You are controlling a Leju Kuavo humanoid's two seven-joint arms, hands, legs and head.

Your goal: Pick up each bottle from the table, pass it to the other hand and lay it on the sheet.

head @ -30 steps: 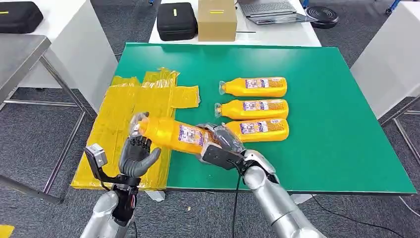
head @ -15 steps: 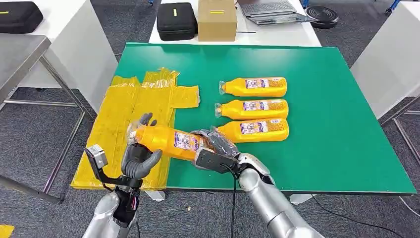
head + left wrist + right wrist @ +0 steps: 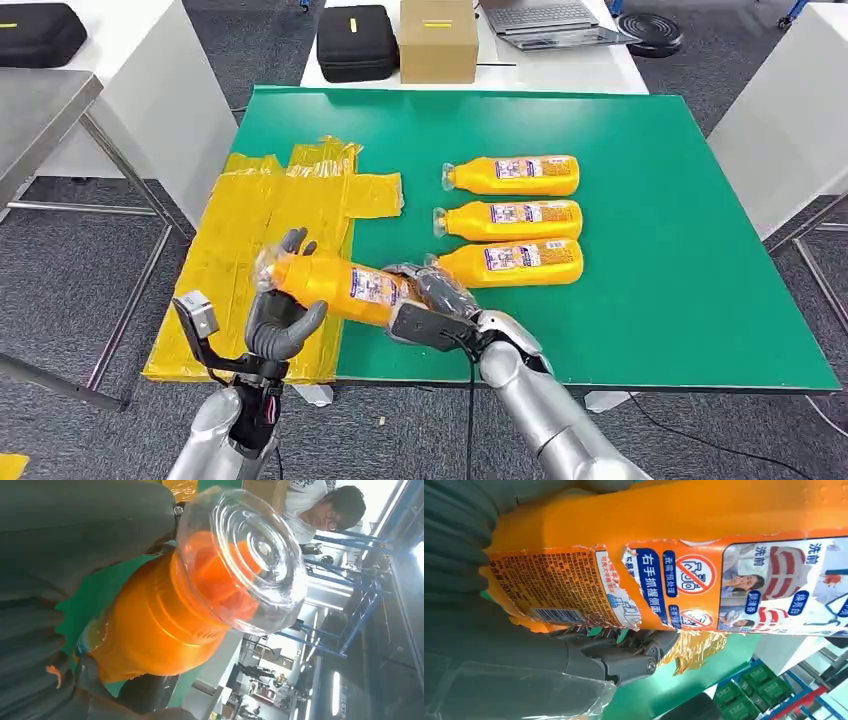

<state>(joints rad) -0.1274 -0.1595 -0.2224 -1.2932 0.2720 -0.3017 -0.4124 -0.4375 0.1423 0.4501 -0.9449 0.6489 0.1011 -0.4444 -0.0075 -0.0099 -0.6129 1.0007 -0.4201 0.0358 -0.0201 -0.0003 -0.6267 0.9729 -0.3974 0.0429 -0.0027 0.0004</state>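
At the bottom of the head view my right hand (image 3: pixel 432 300) wraps around the base end of an orange plastic bottle with a printed label (image 3: pixel 335 281), fingers closed on it; in the right wrist view the dark fingers (image 3: pixel 624 655) curl under the bottle's torn label. The bottle lies nearly level in the lower middle of the frame, its clear-capped neck pointing toward the left. There my left hand (image 3: pixel 283 310) meets it, palm up beneath the neck with a finger rising behind the cap; the left wrist view shows the grey thumb (image 3: pixel 85 525) lying against the bottle's shoulder and darker fingers under it, but I cannot tell whether that hand has truly closed on the bottle or merely cradles it. The bottle hangs over the near left corner of the green counter (image 3: pixel 650 250), across the right edge of the crinkled yellow plastic sheet (image 3: pixel 260 240). Further up, in the middle of the frame, three more orange bottles (image 3: pixel 510 219) lie in a row on the counter, side by side, caps to the left, the nearest one just beside my right hand. Along the top of the frame, on a white table behind, sit a black zipped case (image 3: pixel 357 43), a brown cardboard box (image 3: pixel 438 40) and a laptop (image 3: pixel 545 20).
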